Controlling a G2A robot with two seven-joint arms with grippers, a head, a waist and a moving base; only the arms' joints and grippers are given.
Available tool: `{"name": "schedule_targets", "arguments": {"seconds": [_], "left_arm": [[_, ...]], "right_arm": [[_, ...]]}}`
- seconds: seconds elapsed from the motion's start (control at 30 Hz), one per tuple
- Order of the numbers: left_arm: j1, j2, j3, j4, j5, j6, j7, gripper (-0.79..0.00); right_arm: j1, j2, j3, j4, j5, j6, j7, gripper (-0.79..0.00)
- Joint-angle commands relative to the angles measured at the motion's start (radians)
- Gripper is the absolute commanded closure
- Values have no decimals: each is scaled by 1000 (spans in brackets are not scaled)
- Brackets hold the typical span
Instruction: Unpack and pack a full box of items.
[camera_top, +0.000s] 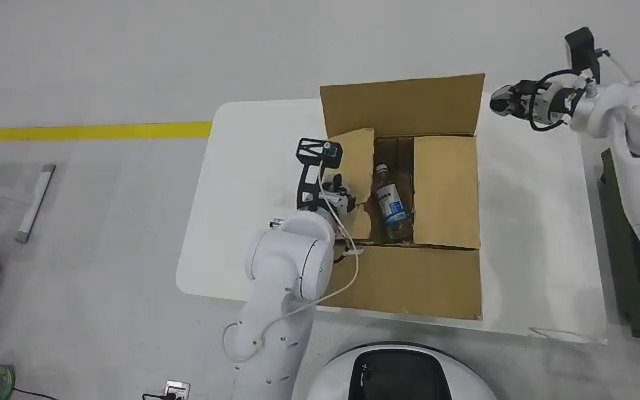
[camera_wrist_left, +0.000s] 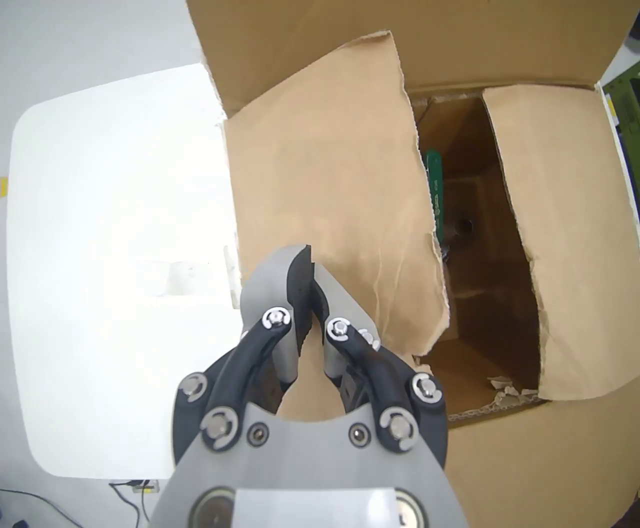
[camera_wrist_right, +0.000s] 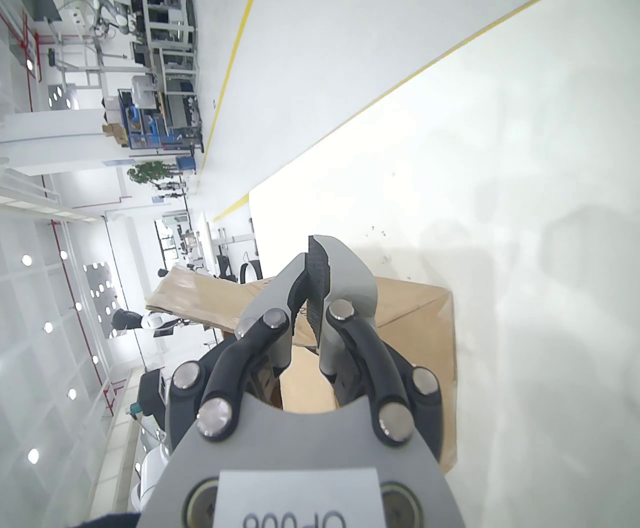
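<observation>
Left tool (camera_wrist_left: 306, 270) is closed, pads together with nothing between them. It hovers over the torn left flap (camera_wrist_left: 325, 200) of the box (camera_top: 415, 280). From the top view, this tool (camera_top: 320, 160) sits above that flap's outer side.

The bottle (camera_top: 391, 205) lies flat on the box floor in the gap between the left flap (camera_top: 352, 160) and the right flap (camera_top: 446, 190). From the left tool it's to the robot's right, past the flap's torn edge, and lower.

- **Long axis:** runs near-to-far, away from the robot and slightly skewed.
- **Pointing:** the cap points at the far wall and leans a bit to robot-left. The base faces the robot.

Right tool (camera_wrist_right: 312, 270) is also closed on nothing. In the top view it (camera_top: 500, 100) is above the worktop (camera_top: 250, 200) just past the box's far right corner, well apart from the bottle. The left arm is clearly nearer.

My read is that this bottle stays packed and the flaps are being closed over it. The next steps look like a job for both arms:
- Draw the left arm back to the left.
- Fold the far flap in with the right arm.

The gap between the flaps is narrow, and the left flap's ragged edge sits just beside the bottle.

In the left wrist view a green strip (camera_wrist_left: 432, 185) shows along the flap edge inside the box. I can't tell what it is.
</observation>
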Motion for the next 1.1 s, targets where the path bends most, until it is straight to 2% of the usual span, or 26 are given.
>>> {"name": "schedule_targets", "arguments": {"seconds": [0.0, 0.17, 0.23, 0.27, 0.3, 0.33, 0.37, 0.57, 0.73, 0.93, 1.07], "left_arm": [[-3, 0, -1, 5, -17, -12, -15, 0], [-9, 3, -1, 18, -7, -31, -53, 0], [-6, 4, -6, 15, -18, -23, -53, -206], [-6, 5, -7, 15, -15, -28, -55, -31], [-6, 6, -7, 16, -5, -35, -57, -25], [-5, 7, -7, 14, -2, -37, -57, -209], [-2, 7, -13, 10, -6, -26, -59, -785], [20, 13, -46, -47, 21, -2, -75, -785], [56, 19, -96, -136, 24, 27, -99, -785], [116, 28, -171, -237, 21, 50, -146, -785], [154, 37, -225, -262, 30, 19, -160, -785]], "right_arm": [[29, -3, -22, 24, 8, -25, 16, 0], [78, -7, -59, 76, 35, -79, 62, 0], [87, -8, -64, 88, 62, -102, 81, 0], [89, -8, -67, 90, 70, -120, 91, 0], [89, -7, -68, 94, 82, -131, 100, 0], [89, -8, -68, 98, 105, -143, 119, 0], [90, -7, -69, 100, 115, -157, 130, 0], [68, 3, -47, 98, 197, -221, 206, 0], [17, 15, -26, 26, 245, -272, 262, 0], [-87, 35, -18, -181, 182, -325, 285, 0], [-190, 50, -18, -356, 81, -343, 277, 0]]}}
